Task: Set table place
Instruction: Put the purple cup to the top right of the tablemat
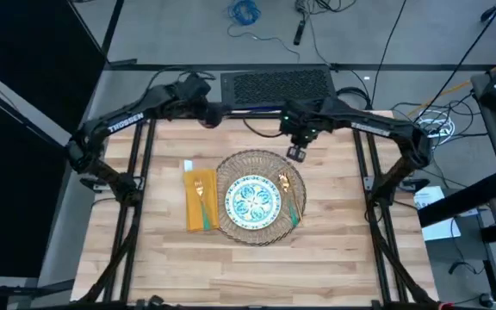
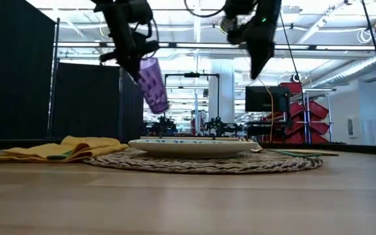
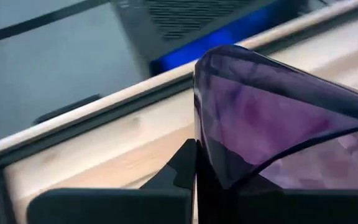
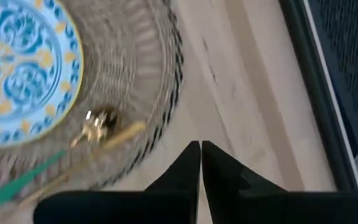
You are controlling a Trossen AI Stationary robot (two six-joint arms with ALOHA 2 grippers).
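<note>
A: Left tool [image 2: 138, 57] up high over the bench's [image 1: 257, 267] far edge, toward the far-left corner, pinching the purple cup [image 2: 153, 85]. Cup's tilted, well clear of the bench top.

B: Copy. Wrist view has the cup [image 3: 278, 124] filling the frame, clamped btwn the dark fingers [image 3: 179, 171], bench's far rim just behind it.

A: Right tool [image 1: 297, 153] hangs near the far edge too, about mid-bench, just past the straw mat's [image 1: 235, 226] far rim. Fingers pressed together, nothing in them.

B: Yep, right wrist view: fingertips [image 4: 191, 163] meet, bare wood under them, mat edge [image 4: 138, 56] just beside.

A: Setting sits mid-bench. Plate [image 1: 251, 201] centred on the mat. Spoon [image 1: 288, 191] lies on the mat's right part beside the plate, teal handle toward the near edge.

B: Napkin [image 1: 200, 200] flat on the wood, touching the mat's left rim, fork [image 1: 199, 191] on top of it.

A: Room-wise: near half of the bench is bare planks, left & right edges open too, and a bare strip runs between the mat and the far edge.
</note>
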